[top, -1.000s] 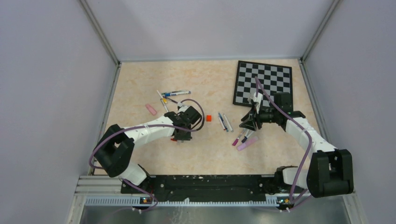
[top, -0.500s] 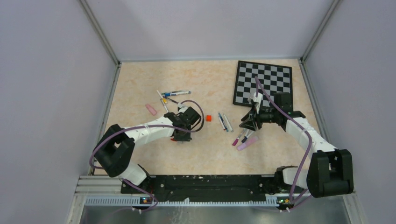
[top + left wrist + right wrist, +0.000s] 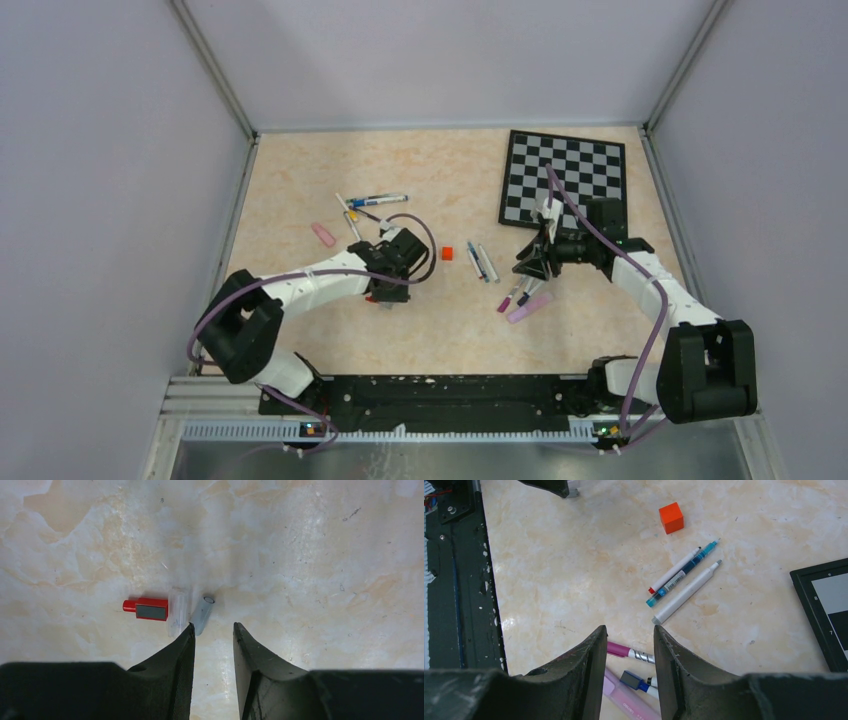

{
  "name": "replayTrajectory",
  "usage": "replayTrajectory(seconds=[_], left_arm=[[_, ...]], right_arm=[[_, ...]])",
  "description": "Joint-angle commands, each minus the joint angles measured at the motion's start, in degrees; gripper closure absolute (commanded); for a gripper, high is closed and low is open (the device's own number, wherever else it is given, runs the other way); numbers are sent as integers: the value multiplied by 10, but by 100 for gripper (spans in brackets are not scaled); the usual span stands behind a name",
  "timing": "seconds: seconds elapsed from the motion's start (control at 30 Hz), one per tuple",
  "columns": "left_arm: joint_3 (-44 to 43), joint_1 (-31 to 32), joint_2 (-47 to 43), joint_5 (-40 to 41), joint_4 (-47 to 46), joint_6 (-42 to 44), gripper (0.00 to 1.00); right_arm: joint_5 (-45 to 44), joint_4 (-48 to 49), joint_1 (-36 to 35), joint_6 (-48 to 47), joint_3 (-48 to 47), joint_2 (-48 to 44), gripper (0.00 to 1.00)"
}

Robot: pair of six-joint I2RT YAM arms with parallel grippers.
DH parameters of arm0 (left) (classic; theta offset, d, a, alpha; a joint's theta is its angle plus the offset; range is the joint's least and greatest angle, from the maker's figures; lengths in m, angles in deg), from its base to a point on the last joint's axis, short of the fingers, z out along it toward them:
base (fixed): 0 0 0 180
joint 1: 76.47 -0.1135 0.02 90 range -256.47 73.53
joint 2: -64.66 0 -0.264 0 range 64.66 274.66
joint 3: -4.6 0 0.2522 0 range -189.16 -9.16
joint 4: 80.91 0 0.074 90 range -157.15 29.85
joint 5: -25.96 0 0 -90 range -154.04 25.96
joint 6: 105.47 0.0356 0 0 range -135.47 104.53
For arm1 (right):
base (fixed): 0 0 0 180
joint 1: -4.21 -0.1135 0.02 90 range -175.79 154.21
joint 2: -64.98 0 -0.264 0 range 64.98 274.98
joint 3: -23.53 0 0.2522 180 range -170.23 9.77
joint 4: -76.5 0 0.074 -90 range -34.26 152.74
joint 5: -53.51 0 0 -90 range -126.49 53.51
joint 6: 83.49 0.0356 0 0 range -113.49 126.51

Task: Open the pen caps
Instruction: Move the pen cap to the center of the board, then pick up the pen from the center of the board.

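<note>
Beige table (image 3: 300, 180) holds pens (image 3: 377, 200), caps (image 3: 146, 609), cube (image 3: 447, 253), chessboard (image 3: 565, 180).

Beige marble-patterned table top (image 3: 300, 555): smooth, faint sheen, fine dark scratches. Small red boxy pen cap with grey panel (image 3: 147, 608): glossy plastic. Two translucent pen caps (image 3: 202, 614) beside it: cloudy plastic. Left gripper (image 3: 213, 629) fingers (image 3: 170, 675): matt black plastic. Right gripper (image 3: 629, 632) fingers (image 3: 574, 675): same, scuffed grey. Orange cube (image 3: 671, 518): matt. White pen barrels (image 3: 684, 594): smooth plastic. Purple pen (image 3: 624, 651): shiny silver band. Black rail (image 3: 454, 580) at the near table edge: chipped paint.
</note>
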Motion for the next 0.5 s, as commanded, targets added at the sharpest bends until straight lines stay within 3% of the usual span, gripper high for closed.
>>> replayTrajectory(seconds=[0.0, 0.13, 0.3, 0.47], left_arm=[[7, -3, -58, -5, -31, 25, 60], [23, -13, -118, -28, -89, 81, 42], [65, -65, -218, -77, -174, 126, 2], [128, -131, -289, -196, -268, 108, 1]], right_arm=[[16, 6, 7, -23, -1, -8, 61], [17, -4, 7, -35, -3, -9, 61], [20, -8, 9, -46, 0, -15, 58], [39, -32, 11, -108, 18, -24, 46]])
